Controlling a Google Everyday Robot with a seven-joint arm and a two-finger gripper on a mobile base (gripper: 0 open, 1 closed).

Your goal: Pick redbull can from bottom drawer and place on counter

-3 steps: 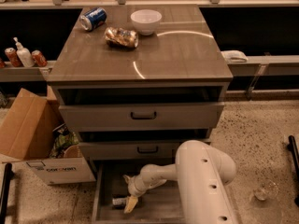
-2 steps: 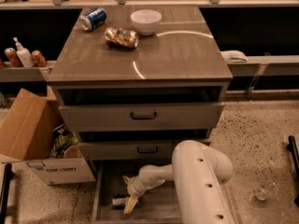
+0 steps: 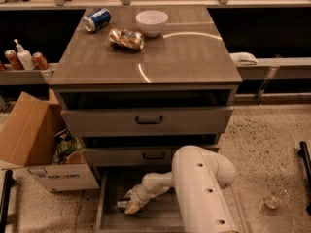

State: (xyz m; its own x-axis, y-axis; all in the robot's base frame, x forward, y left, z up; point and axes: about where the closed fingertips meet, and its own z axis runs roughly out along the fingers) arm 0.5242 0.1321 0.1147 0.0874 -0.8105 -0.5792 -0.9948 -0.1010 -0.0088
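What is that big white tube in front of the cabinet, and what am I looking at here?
The white tube is a robot's arm, seen by one camera looking down on a cabinet. It reaches into the open bottom drawer, where its pincer sits at a slim silver can lying on the drawer floor. Whether it grips the can, I cannot tell. On the counter are a blue can, a foil packet and a bowl. A cardboard box stands at the left.

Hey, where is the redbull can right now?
The redbull can lies low and left of centre in the camera view, inside the open bottom drawer near its left wall, with the tool right beside it.
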